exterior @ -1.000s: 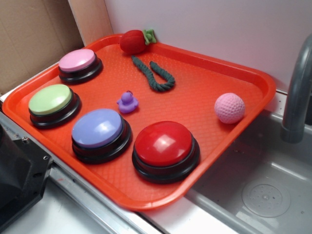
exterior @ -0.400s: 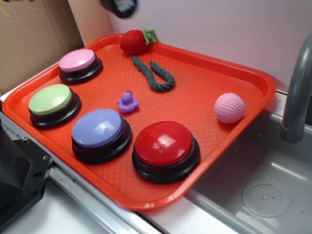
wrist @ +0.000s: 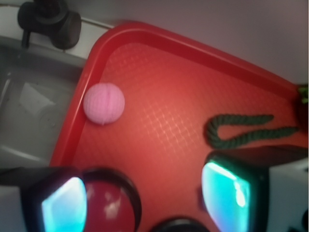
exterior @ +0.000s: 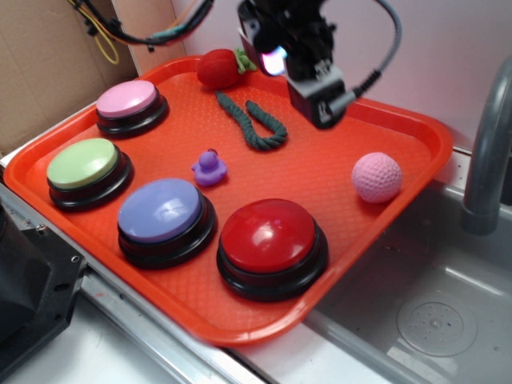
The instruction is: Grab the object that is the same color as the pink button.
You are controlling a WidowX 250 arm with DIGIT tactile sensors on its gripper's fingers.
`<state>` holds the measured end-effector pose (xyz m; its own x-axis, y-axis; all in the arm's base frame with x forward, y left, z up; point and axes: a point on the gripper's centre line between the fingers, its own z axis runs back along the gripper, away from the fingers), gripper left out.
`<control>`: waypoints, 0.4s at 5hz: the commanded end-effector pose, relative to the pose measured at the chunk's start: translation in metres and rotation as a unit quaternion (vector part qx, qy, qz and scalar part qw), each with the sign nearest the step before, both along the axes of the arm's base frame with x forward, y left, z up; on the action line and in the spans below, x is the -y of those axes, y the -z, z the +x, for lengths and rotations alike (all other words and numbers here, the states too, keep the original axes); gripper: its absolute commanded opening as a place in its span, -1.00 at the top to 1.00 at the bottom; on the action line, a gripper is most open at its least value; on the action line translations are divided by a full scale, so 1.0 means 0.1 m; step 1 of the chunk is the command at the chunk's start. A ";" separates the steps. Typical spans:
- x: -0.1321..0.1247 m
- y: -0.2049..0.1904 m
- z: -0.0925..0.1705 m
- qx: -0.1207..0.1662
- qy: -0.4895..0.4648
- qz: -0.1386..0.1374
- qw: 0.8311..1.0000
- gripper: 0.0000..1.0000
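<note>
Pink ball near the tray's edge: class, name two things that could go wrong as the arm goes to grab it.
1. The pink ball lies loose beside the raised rim of the orange tray; a nudge from the jaws may roll it away, or pin it against the rim.
2. The gripper hangs above the green rope, well short of the ball; a low sweep could snag it.

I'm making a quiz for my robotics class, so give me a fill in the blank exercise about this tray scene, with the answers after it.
1. The pink ball lies near the tray's ____ edge, the one beside the sink.
2. The purple duck sits between the green rope and the ____ button.
3. The end effector hangs above the tray, holding ____.
4. The pink button has a ____ base.

Missing words: right; lavender-blue; nothing; black
</note>
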<state>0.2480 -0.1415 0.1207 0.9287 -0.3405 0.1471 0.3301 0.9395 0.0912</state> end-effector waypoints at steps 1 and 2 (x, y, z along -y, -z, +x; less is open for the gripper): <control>0.25 0.13 0.15 0.024 -0.016 -0.020 0.999 -1.00; 0.26 0.28 0.23 0.017 -0.027 -0.024 0.999 -1.00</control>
